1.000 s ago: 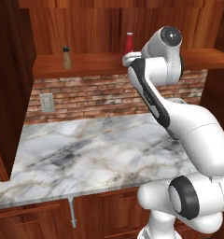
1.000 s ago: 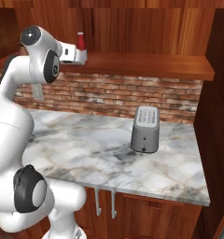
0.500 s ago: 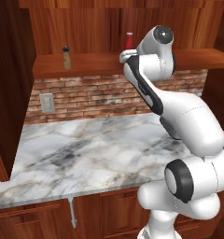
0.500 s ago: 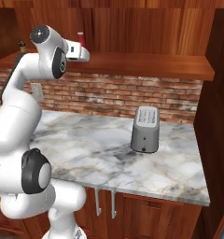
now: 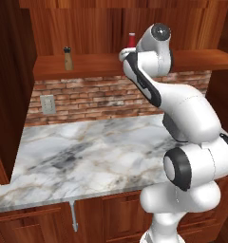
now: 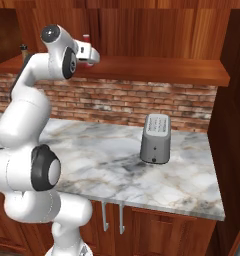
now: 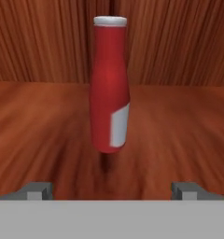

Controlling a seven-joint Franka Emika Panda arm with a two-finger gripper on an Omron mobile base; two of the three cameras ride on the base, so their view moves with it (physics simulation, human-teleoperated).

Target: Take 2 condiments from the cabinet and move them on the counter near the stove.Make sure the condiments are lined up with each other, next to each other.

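hand view puts the gripper (image 7: 111,190) nearest, its two finger tips spread wide with nothing between them. straight ahead, centred on that gap but not yet inside it, stands the red squeeze bottle (image 7: 109,84), upright, long axis vertical, pale cap on top, on the cabinet shelf (image 7: 39,121) before the wood-panel back. i judge a level push forward would bring it between the tips. from the left base view the brown shaker (image 5: 67,58) stands well apart along the same shelf, so the red one comes first. below lie the marble worktop (image 5: 87,156), a grey toaster (image 6: 156,138) and a brick backsplash (image 6: 142,102); the stove isn't in sight.
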